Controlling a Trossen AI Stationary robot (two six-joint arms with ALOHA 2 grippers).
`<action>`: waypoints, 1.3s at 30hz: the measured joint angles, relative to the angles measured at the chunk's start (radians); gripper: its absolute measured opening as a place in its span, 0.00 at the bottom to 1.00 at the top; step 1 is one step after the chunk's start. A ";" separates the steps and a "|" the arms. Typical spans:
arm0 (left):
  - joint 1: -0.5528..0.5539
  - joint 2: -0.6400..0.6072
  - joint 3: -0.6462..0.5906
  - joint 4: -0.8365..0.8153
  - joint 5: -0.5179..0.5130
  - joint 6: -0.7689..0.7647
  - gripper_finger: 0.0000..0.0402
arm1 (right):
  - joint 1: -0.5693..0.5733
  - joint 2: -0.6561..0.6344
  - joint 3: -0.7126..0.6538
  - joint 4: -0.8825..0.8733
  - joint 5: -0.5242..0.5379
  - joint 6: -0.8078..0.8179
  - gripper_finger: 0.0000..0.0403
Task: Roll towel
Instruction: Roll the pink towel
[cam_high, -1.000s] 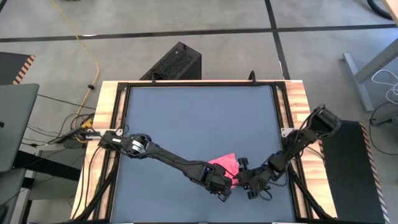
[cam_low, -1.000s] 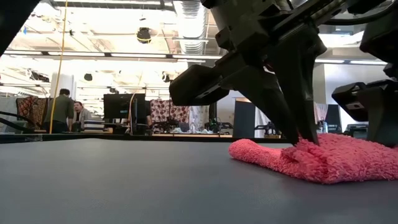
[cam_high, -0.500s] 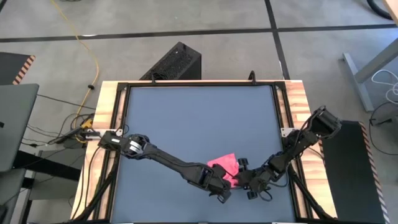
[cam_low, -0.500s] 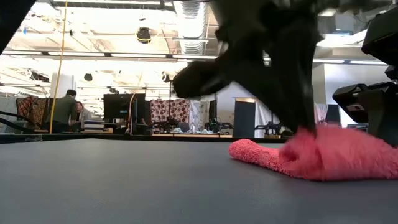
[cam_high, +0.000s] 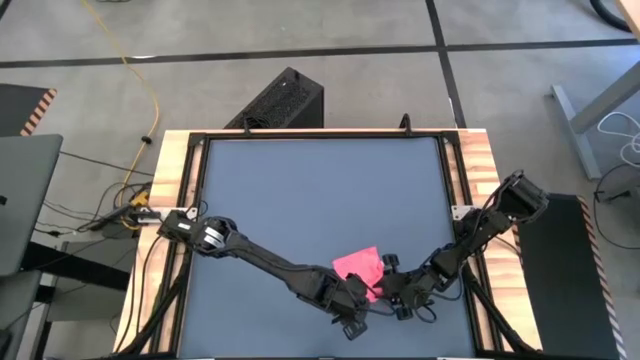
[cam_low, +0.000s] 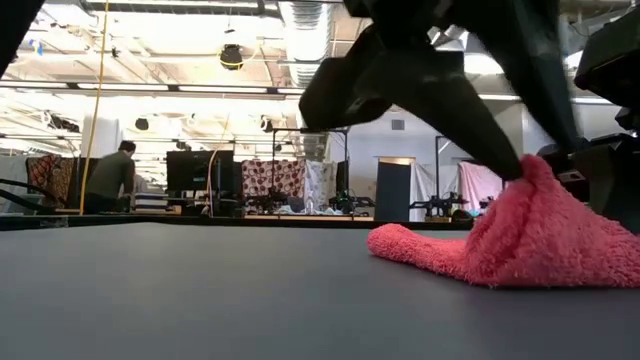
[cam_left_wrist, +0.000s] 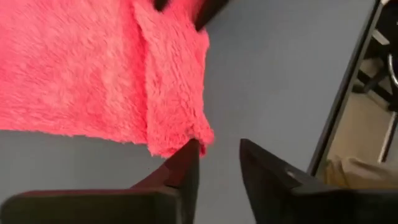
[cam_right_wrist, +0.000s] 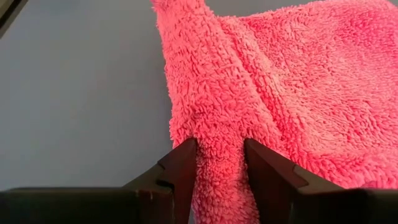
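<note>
Left gripper (cam_left_wrist: 216, 163) newly parted beside towel (cam_left_wrist: 93, 68), right gripper (cam_right_wrist: 219, 163) part open astride fold, tips visible.

Towel (cam_high: 362, 268) on the table (cam_high: 320, 190), near its front edge, right of centre. Left gripper (cam_high: 352, 318) at the towel's front-left corner, its arm reaching diagonally from the table's left side. Right gripper (cam_high: 388, 290) against the towel's right edge, a fold of towel (cam_right_wrist: 219, 163) lying between its fingers (cam_right_wrist: 180, 168). Black box (cam_high: 278, 102) on the floor behind the table. Person (cam_low: 108, 176) in the room far behind the table.
</note>
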 joint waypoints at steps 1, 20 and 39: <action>0.000 0.000 0.000 -0.001 -0.008 -0.001 0.27 | 0.000 0.000 0.000 0.001 0.000 0.001 0.41; -0.012 -0.001 0.068 0.111 -0.087 0.135 0.43 | 0.002 0.000 0.000 0.004 -0.008 0.076 0.41; 0.022 0.048 0.076 0.062 -0.034 0.182 0.42 | 0.000 0.001 -0.001 0.012 -0.006 0.077 0.41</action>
